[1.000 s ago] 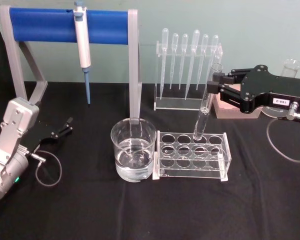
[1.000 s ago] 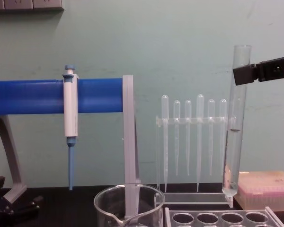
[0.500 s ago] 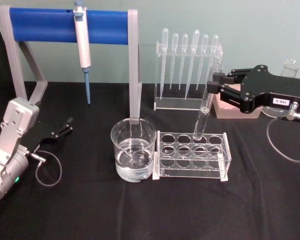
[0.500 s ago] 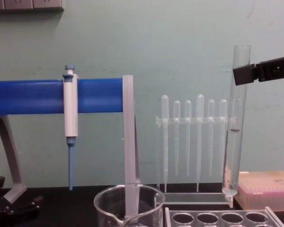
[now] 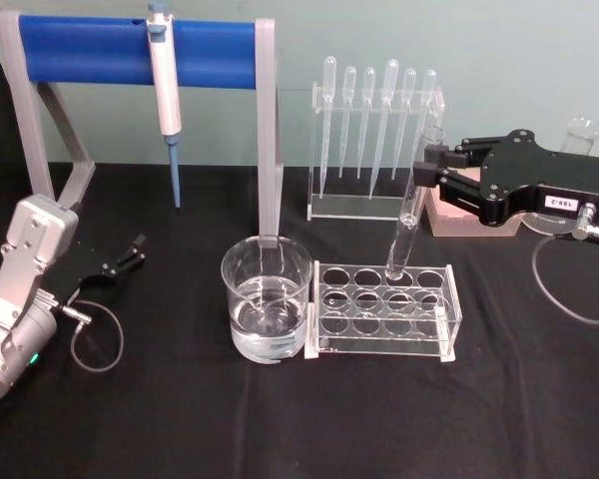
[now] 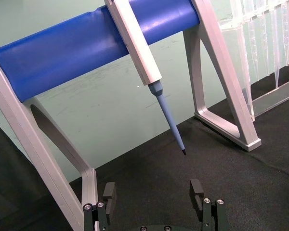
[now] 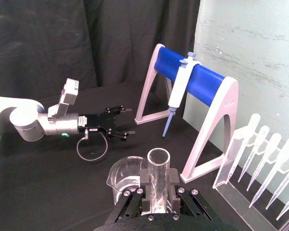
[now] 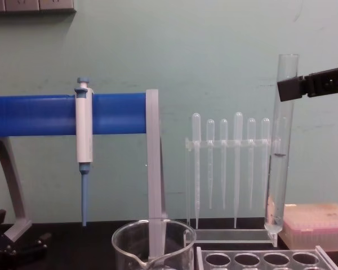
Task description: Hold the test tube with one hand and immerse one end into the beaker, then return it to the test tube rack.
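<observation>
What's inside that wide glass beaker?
Clear liquid in the lower part of the beaker; the test tube, in the right hand, is outside it. Nothing covers it.

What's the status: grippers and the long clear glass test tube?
Right gripper shut on long clear glass test tube near its rim. Tube's bottom hangs over clear holed rack; wide glass beaker beside rack. Left gripper open, parked left.
</observation>
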### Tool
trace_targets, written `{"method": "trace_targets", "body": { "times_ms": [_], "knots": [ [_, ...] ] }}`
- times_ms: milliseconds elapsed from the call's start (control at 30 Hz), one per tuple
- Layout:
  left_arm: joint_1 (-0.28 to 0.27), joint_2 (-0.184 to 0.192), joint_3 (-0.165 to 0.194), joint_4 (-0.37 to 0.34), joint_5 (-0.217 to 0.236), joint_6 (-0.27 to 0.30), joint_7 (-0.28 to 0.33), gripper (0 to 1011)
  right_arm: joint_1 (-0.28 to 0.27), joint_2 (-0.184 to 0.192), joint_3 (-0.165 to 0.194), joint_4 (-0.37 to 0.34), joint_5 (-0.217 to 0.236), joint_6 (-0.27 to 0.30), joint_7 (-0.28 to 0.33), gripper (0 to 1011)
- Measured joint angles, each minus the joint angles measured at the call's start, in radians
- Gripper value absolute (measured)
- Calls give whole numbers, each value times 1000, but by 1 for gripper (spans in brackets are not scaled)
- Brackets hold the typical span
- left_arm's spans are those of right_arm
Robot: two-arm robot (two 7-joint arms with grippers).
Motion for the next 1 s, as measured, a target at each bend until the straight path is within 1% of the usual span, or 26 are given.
{"method": "trace_targets", "body": {
  "times_ms": [267, 400, 567, 667, 767, 800, 900, 1000],
  "knots": [
    [0, 0, 0, 0, 0, 0, 0, 1000, 11, 2, -9, -8, 3, 0, -2, 221],
    [0, 0, 0, 0, 0, 0, 0, 1000, 36, -9, -22, -20, 8, 11, -9, 221],
    [0, 0, 0, 0, 0, 0, 0, 1000, 78, -36, -46, -24, 12, 36, -15, 221],
    [0, 0, 0, 0, 0, 0, 0, 1000, 113, -63, -70, -17, 16, 58, -19, 221],
    [0, 0, 0, 0, 0, 0, 0, 1000, 156, -103, -104, 1, 25, 90, -23, 221],
    [0, 0, 0, 0, 0, 0, 0, 1000, 156, -103, -104, 1, 25, 90, -23, 221],
    [0, 0, 0, 0, 0, 0, 0, 1000, 194, -142, -142, 21, 24, 110, -35, 221],
    [0, 0, 0, 0, 0, 0, 0, 1000, 211, -162, -164, 33, 17, 112, -43, 221]
  ]
}}
